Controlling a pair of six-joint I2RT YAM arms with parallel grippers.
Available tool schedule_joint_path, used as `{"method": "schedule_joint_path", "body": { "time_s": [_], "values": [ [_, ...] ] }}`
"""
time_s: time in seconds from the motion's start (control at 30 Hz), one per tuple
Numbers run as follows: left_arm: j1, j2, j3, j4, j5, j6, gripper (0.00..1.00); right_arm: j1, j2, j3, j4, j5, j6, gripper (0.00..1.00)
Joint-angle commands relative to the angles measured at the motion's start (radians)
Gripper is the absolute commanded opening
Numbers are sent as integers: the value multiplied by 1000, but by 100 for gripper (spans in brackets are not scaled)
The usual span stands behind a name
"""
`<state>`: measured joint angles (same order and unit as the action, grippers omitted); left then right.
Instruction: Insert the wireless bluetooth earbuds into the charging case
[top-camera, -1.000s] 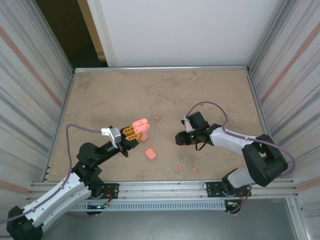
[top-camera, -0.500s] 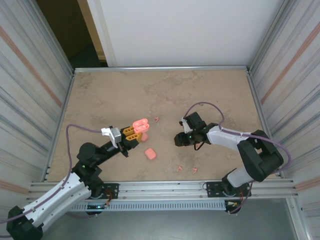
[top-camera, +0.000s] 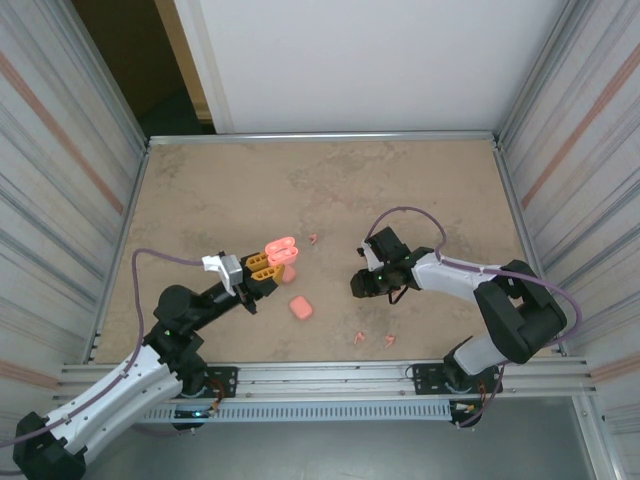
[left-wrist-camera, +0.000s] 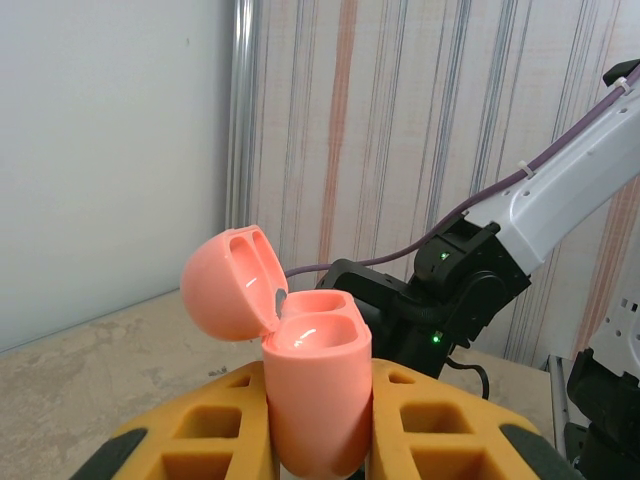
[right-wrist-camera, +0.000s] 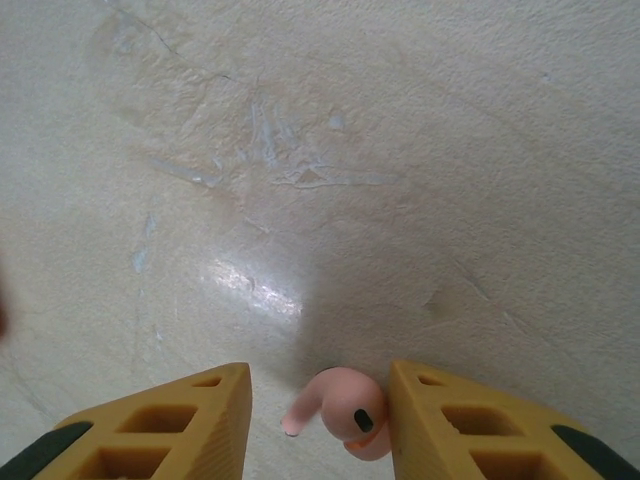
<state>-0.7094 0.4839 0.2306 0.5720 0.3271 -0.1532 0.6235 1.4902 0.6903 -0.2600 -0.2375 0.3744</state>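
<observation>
My left gripper (top-camera: 268, 267) (left-wrist-camera: 318, 440) is shut on a salmon-pink charging case (top-camera: 281, 250) (left-wrist-camera: 315, 385), held upright off the table. Its lid (left-wrist-camera: 232, 283) is hinged open to the left and both sockets look empty. My right gripper (top-camera: 358, 283) (right-wrist-camera: 318, 385) is down at the table, open. A tiny pink earbud (right-wrist-camera: 345, 410) lies between its yellow fingers (right-wrist-camera: 470, 425), touching the right one, with a gap to the left one. Loose earbuds lie beyond the case (top-camera: 313, 239) and near the front edge (top-camera: 358, 337) (top-camera: 389, 341).
A second pink case (top-camera: 301, 307) lies shut on the tan table (top-camera: 300, 190) between the two arms. Striped walls close in the left and right sides. The right arm (left-wrist-camera: 450, 290) is in the left wrist view behind the held case.
The right arm has shifted slightly, its gripper settling a little nearer the front of the table. The left arm and the open case have not moved.
</observation>
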Motion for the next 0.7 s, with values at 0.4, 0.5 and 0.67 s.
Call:
{"method": "schedule_joint_path", "body": {
  "time_s": [0.4,0.5,0.67],
  "values": [
    [-8,-6,-10,4,-16,21,0,16,23,5,-32,31,-22,25],
    [-9,-5,-8,4,-16,22,0,19,30,8,-34,32,-23,23],
    [-7,-5,-10,2,-16,21,0,22,27,12,-39,37,-26,18]
  ]
}}
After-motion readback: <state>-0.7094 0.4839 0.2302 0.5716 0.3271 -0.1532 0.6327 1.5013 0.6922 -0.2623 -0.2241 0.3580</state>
